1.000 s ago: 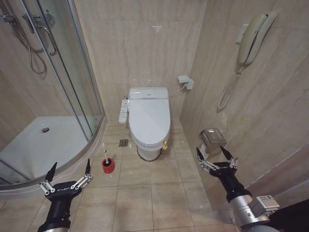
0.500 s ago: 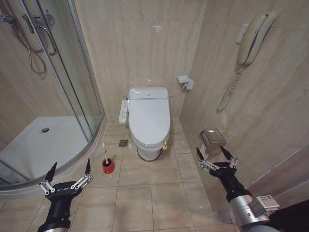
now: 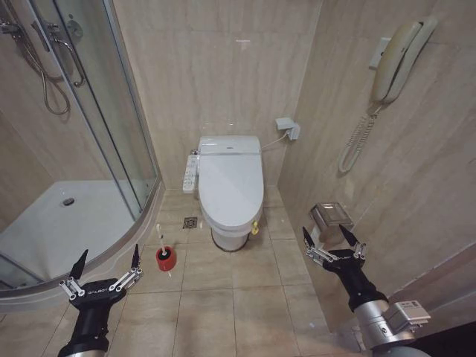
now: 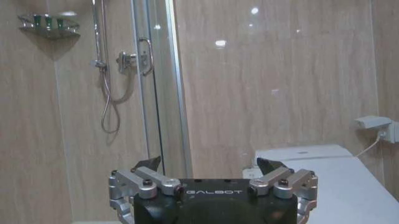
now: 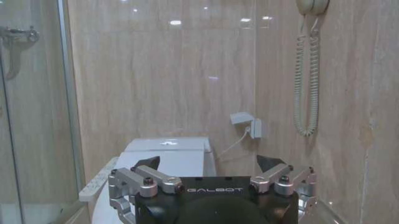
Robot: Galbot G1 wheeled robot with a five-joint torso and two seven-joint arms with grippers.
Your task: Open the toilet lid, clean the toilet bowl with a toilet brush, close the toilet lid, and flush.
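Toilet lid (image 3: 231, 186) lay shut, far ahead between both grippers. Left gripper (image 3: 104, 262) and right gripper (image 3: 332, 239) hung wide open, empty. Toilet brush (image 3: 163, 249) stood just beyond the left gripper.

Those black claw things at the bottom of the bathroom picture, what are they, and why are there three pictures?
They are a wheeled robot's two grippers, its hands. The wide picture comes from a camera on its head: the left gripper and right gripper are both open, holding nothing. The other two pictures come from cameras on each wrist, looking past the fingers. Ahead stands the toilet bowl with the toilet lid shut. On the floor tiles sits the toilet brush in its red cup. Left is a shower stall, right a wall phone.
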